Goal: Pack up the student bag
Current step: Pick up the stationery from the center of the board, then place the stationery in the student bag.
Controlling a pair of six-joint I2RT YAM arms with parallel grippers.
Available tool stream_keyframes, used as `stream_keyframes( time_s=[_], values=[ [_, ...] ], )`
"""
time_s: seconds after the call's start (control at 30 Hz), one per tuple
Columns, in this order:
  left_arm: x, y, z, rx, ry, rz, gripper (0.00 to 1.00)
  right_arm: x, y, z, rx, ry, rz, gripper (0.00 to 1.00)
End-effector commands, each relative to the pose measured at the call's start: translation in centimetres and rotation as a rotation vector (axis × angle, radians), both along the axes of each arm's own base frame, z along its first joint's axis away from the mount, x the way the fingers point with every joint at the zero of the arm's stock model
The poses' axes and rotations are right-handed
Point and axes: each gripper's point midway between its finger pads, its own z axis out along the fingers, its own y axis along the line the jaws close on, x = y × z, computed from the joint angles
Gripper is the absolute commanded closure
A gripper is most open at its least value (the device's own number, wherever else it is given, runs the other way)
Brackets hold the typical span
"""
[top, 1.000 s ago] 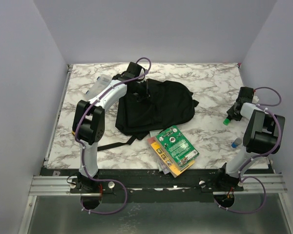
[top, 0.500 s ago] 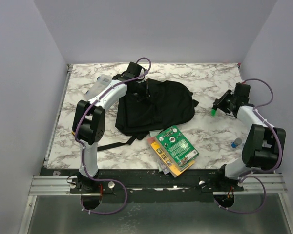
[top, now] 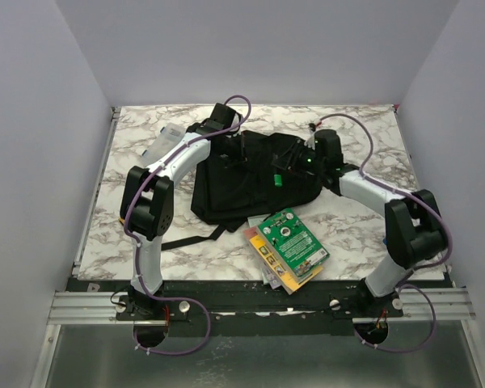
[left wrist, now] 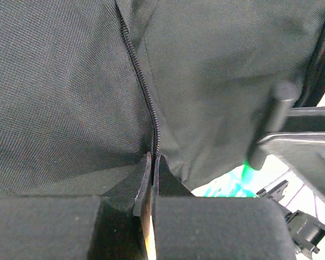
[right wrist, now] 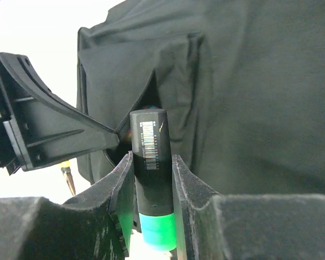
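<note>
The student bag [top: 255, 182], a large black backpack, lies in the middle of the marble table. My left gripper [top: 236, 158] is shut on the bag's zipper edge [left wrist: 151, 130] and holds a pocket open. My right gripper [top: 284, 171] is shut on a black marker with a green cap [right wrist: 151, 179], its black end at the pocket opening [right wrist: 143, 116]. The left gripper's fingers [right wrist: 38, 135] show at the left of the right wrist view. The marker's green end [left wrist: 244, 176] shows in the left wrist view beside the right gripper's fingers [left wrist: 292, 135].
A stack of books with a green cover [top: 289, 246] lies in front of the bag. A clear plastic case [top: 163, 139] lies at the back left. A black strap [top: 196, 238] trails from the bag toward the left arm.
My right arm has swung from the table's right side leftward over the bag, carrying the marker to the pocket opening. My left gripper has stayed on the bag. A small blue-capped thing at the right edge is now hidden.
</note>
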Motion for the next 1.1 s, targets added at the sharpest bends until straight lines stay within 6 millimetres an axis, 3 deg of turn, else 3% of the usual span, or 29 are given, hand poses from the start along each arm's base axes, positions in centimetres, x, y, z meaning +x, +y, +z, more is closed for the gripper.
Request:
stream_keyframes(
  time_s=[0.0, 0.13, 0.33, 0.57, 0.83, 1.0, 1.07],
  values=[
    [0.7, 1.5, -0.3, 0.076, -0.039, 0.017, 1.0, 0.8, 5.4, -0.7, 0.13, 0.013, 0.118, 1.0],
    [0.9, 1.9, -0.1, 0.102, -0.066, 0.014, 1.0, 0.7, 8.8, -2.3, 0.174, 0.05, 0.259, 0.99],
    [0.6, 1.7, 0.0, 0.131, -0.093, 0.001, 1.0, 0.3, 10.8, -4.1, 0.24, 0.149, 0.379, 0.99],
    [-0.4, 0.2, 0.0, 0.129, -0.095, -0.041, 1.0, 0.4, 12.1, -5.1, 0.439, 0.299, 0.319, 1.0],
    [-0.4, -0.2, 1.4, 0.106, -0.119, -0.046, 1.0, 0.8, 11.1, -8.5, 0.494, 0.424, 0.135, 0.99],
    [-1.3, -1.7, 2.9, 0.021, -0.112, -0.114, 1.0, 0.8, 12.0, -8.9, 0.505, 0.446, 0.172, 0.99],
    [-1.5, -2.2, 3.4, -0.008, -0.108, -0.145, 1.0, 1.5, 12.6, -8.1, 0.541, 0.432, 0.19, 0.99]
  ],
)
